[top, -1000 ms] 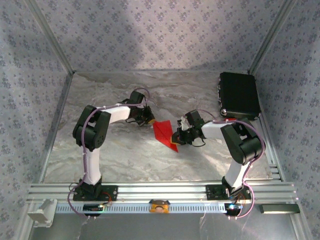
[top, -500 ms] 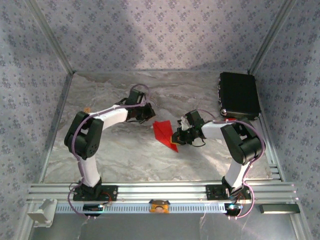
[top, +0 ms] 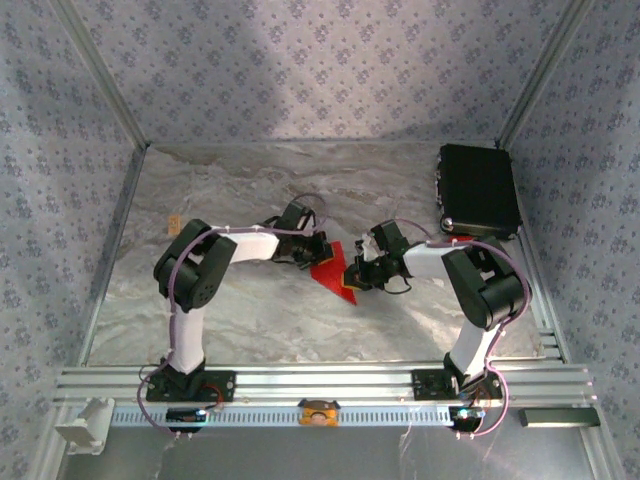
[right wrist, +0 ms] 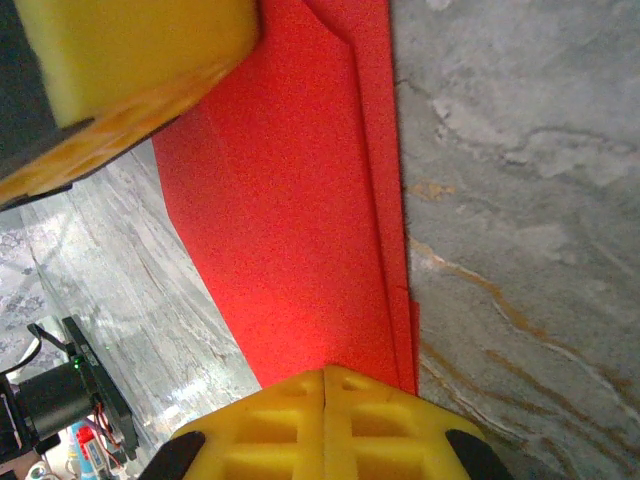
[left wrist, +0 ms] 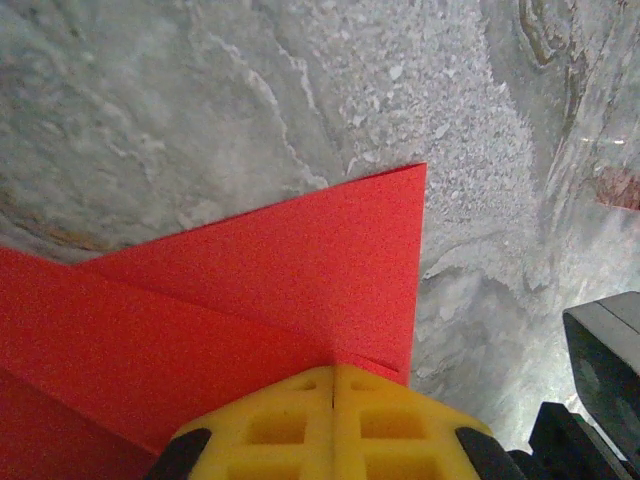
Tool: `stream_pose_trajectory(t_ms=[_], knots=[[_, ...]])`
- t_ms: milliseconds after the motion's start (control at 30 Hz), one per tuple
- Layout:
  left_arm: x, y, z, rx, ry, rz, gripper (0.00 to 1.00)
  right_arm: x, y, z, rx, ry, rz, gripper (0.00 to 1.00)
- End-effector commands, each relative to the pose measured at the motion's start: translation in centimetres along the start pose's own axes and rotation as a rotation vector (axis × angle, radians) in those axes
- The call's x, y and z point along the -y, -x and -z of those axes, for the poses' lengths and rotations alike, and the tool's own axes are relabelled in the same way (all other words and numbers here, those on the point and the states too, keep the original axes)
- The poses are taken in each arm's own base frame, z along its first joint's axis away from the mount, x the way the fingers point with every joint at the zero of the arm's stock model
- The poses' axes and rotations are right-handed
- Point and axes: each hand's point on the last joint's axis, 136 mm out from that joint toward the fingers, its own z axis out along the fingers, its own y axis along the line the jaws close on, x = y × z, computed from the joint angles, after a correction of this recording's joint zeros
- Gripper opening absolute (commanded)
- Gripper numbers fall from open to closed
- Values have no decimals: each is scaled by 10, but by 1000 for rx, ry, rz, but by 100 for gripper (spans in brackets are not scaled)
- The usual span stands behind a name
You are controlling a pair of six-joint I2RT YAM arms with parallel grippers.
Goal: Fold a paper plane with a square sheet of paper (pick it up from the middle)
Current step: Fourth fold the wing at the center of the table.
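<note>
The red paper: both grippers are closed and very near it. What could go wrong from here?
1. The left gripper and right gripper work close together over the red paper; they might collide.
2. The folded layers along the paper's edge, seen in the right wrist view, may shift or wrinkle if a shut gripper drags across them.
3. The paper could slide on the table and spoil the crease.

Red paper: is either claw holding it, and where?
Apparently neither: the shut left gripper presses the red paper near one edge, the shut right gripper its layered edge.
</note>
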Motion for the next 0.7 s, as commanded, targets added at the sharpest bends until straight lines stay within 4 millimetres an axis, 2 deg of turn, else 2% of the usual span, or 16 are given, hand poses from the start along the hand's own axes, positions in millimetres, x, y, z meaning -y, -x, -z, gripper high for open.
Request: stream_pose_trajectory(t_ms=[0,400,533,667], knots=[[-28,7,-2,11,57,42,0,48,-34,-2,-79,-174,-108,0],[-50,46,21,57,125,62,0,48,-35,-2,-77,-169,-107,0],[-52,57,27,80,127,62,0,47,-35,-2,-77,-166,-104,0],[-45,67,34,99,109,54,1,46,-35,-2,-77,-163,-102,0]])
